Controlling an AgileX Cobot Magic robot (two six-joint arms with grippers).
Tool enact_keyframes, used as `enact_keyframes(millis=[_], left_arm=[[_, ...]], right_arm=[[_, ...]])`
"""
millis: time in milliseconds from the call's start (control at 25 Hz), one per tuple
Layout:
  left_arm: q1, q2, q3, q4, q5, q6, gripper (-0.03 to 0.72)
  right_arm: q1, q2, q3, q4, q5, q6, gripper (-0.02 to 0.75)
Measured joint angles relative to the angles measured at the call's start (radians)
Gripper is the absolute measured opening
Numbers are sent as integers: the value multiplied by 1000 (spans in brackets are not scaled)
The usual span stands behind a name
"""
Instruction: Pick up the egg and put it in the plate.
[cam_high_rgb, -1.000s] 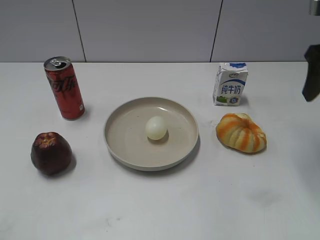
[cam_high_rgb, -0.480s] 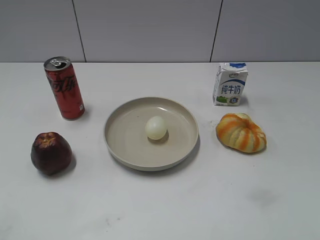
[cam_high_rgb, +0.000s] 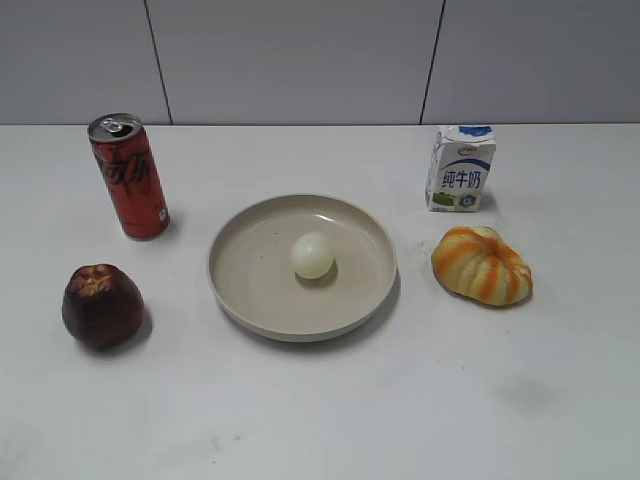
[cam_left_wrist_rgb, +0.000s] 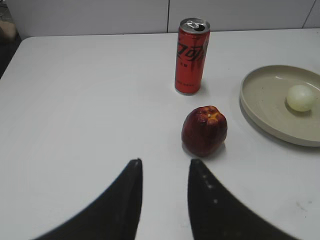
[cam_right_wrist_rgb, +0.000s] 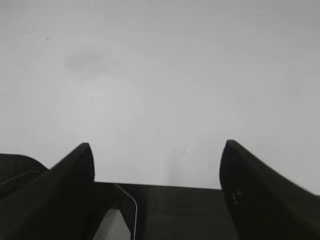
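The pale cream egg (cam_high_rgb: 312, 255) lies in the middle of the round beige plate (cam_high_rgb: 250, 300) at the table's centre. Both also show at the right edge of the left wrist view, the egg (cam_left_wrist_rgb: 300, 97) inside the plate (cam_left_wrist_rgb: 260, 117). My left gripper (cam_left_wrist_rgb: 164, 167) is open and empty, hovering over bare table in front of the apple. My right gripper (cam_right_wrist_rgb: 157, 147) is open wide and empty over bare white table near its edge. Neither gripper shows in the exterior view.
A red cola can (cam_high_rgb: 128, 175) stands at the back left, and a dark red apple (cam_high_rgb: 101, 305) sits at the front left. A small milk carton (cam_high_rgb: 460, 167) stands at the back right. An orange-and-white bread roll lies right of the plate.
The right gripper, seen at the exterior view's right edge one second ago, has left that view. The egg, plate and other objects have not moved.
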Motion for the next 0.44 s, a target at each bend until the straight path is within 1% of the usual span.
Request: enact_keyframes(millis=[440], left_arm=[[0,0,0,0,0,0,230]], right_arm=[[0,-400,1,1,3,0,592]])
